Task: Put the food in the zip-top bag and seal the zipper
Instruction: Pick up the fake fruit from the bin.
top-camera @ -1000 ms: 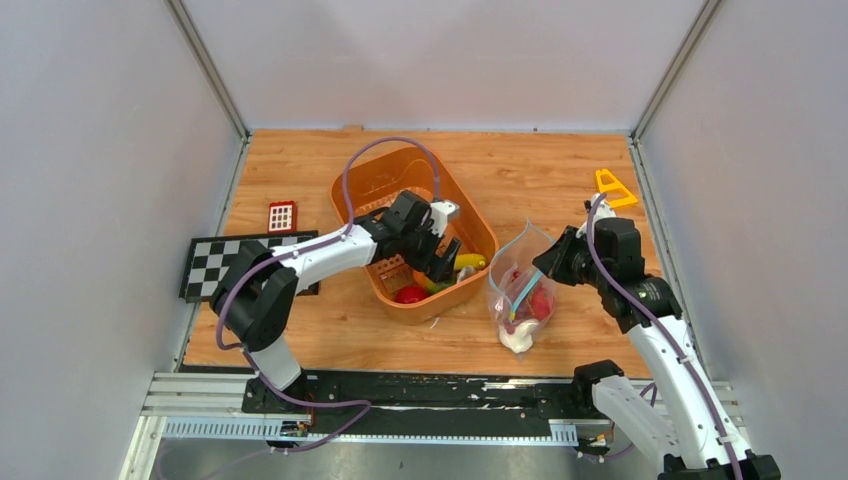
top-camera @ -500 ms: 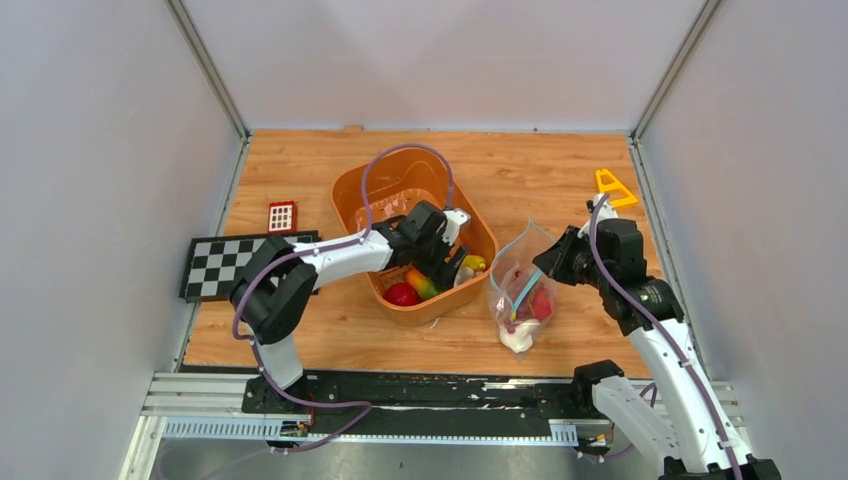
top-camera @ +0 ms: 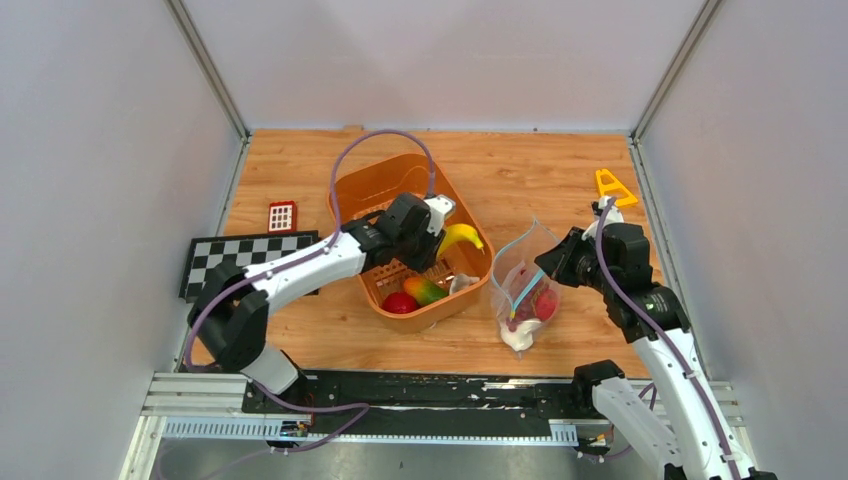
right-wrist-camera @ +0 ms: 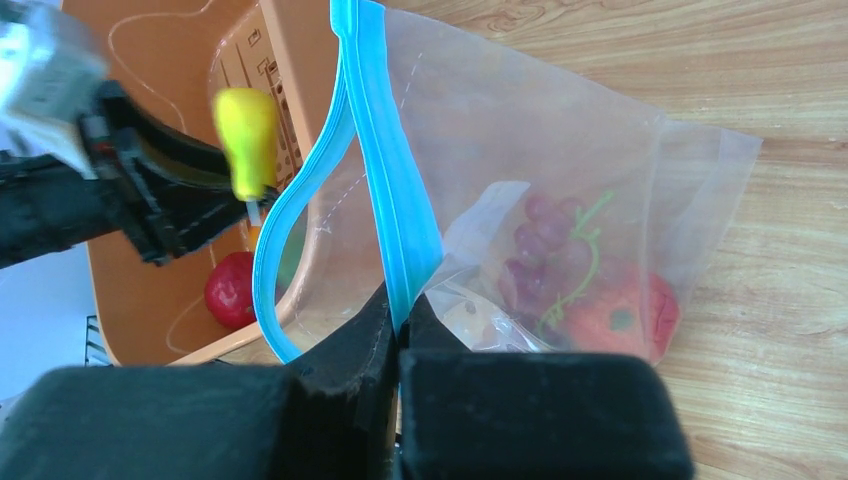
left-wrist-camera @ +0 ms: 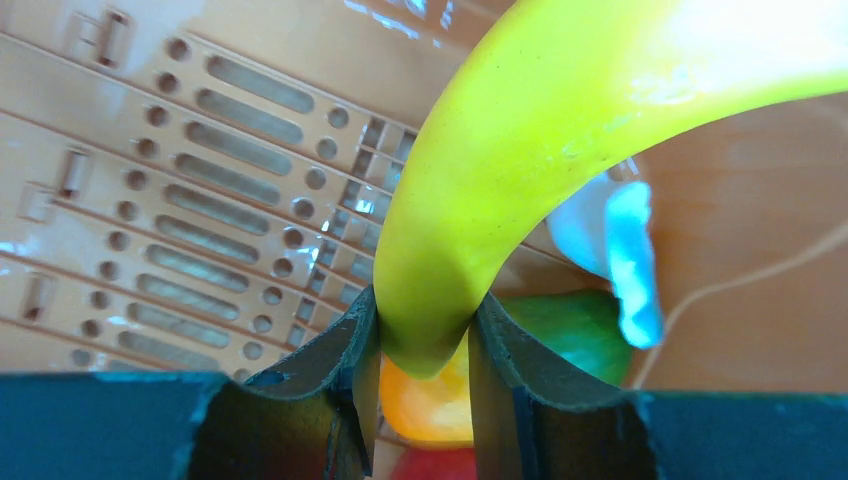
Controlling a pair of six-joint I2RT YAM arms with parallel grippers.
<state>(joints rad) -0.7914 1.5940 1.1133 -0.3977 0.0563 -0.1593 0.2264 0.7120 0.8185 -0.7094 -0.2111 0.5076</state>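
My left gripper point(top-camera: 437, 243) point(left-wrist-camera: 422, 335) is shut on the end of a yellow banana point(top-camera: 460, 236) point(left-wrist-camera: 520, 150), held above the orange basket point(top-camera: 372, 181). More food lies in the basket: a red fruit point(top-camera: 399, 302) and a green-orange piece point(top-camera: 427, 291). The clear zip-top bag point(top-camera: 525, 290) point(right-wrist-camera: 560, 190) stands right of the basket with its mouth open. It holds red fruits, purple grapes point(right-wrist-camera: 545, 255) and a white piece point(top-camera: 517, 335). My right gripper point(top-camera: 556, 265) point(right-wrist-camera: 398, 315) is shut on the teal zipper point(right-wrist-camera: 390, 190), holding one lip up.
A small red grid block point(top-camera: 282, 215) and a checkerboard mat point(top-camera: 215, 262) lie left of the basket. A yellow triangular piece point(top-camera: 612, 186) sits at the far right near the wall. Grey walls enclose the wooden table point(top-camera: 560, 170).
My left gripper dipped into the basket, closed on the banana and has lifted it up above the basket's right side. The right arm and bag have stayed almost still.
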